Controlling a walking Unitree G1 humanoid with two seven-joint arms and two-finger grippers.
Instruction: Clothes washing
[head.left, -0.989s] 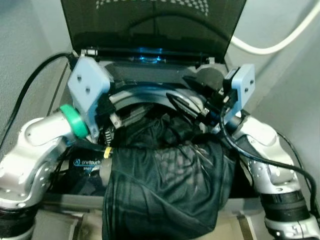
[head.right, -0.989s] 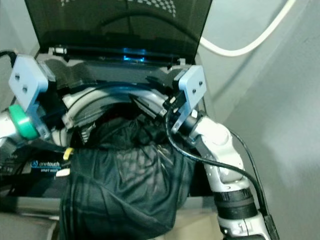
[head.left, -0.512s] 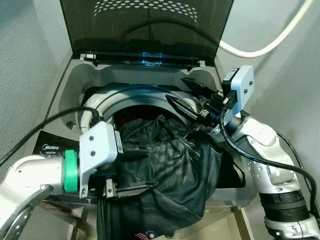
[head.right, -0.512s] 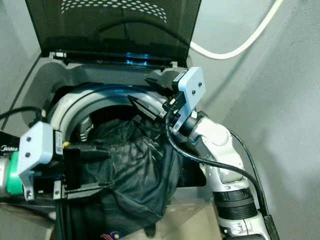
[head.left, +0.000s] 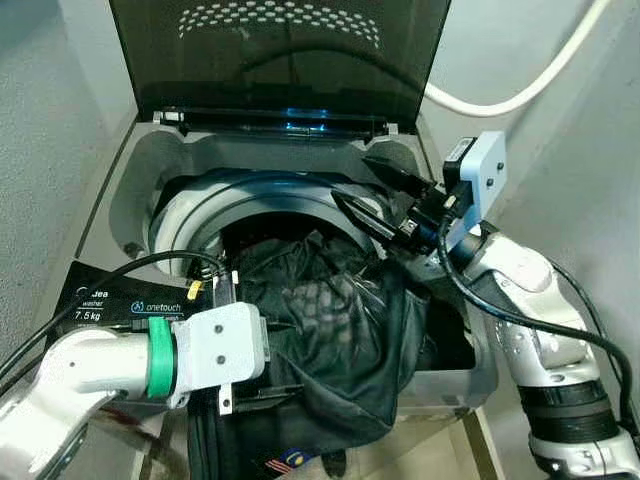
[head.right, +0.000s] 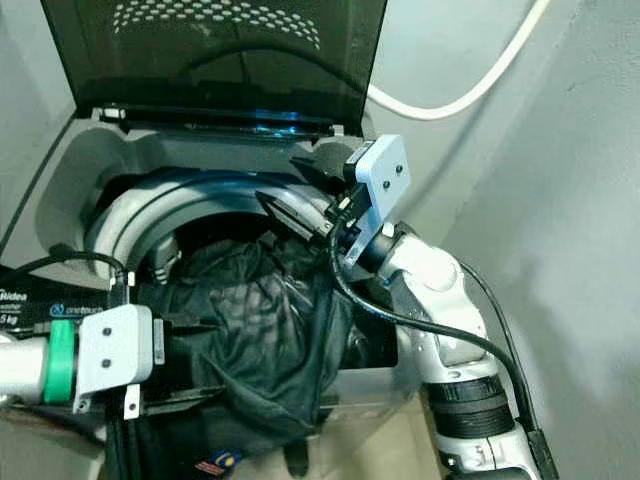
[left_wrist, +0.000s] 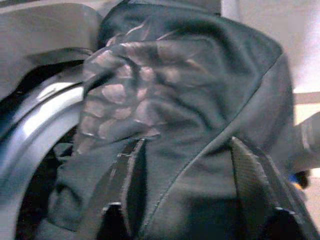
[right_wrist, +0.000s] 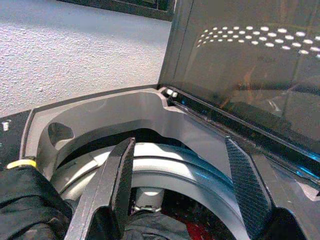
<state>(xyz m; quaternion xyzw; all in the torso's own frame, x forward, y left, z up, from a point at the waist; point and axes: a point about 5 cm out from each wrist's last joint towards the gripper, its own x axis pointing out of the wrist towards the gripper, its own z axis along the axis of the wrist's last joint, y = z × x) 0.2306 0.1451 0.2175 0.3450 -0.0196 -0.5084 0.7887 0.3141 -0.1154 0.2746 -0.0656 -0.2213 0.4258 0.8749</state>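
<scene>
A dark patterned garment lies over the front rim of the top-load washer's drum, part inside and part hanging down outside. My left gripper is low at the machine's front left. It is open, its fingers spread with the hanging cloth between and beyond them. My right gripper hovers open and empty over the drum's right rim, pointing across the opening. More dark laundry lies deeper in the drum.
The washer's tinted lid stands upright at the back. A black control panel with a label runs along the front left. A white hose curves over the wall at the right. Grey walls close in on both sides.
My left arm came down from over the drum to the machine's front, low beside the hanging cloth. The garment now hangs less far over the front. The right arm stays put; the camera shifted.
</scene>
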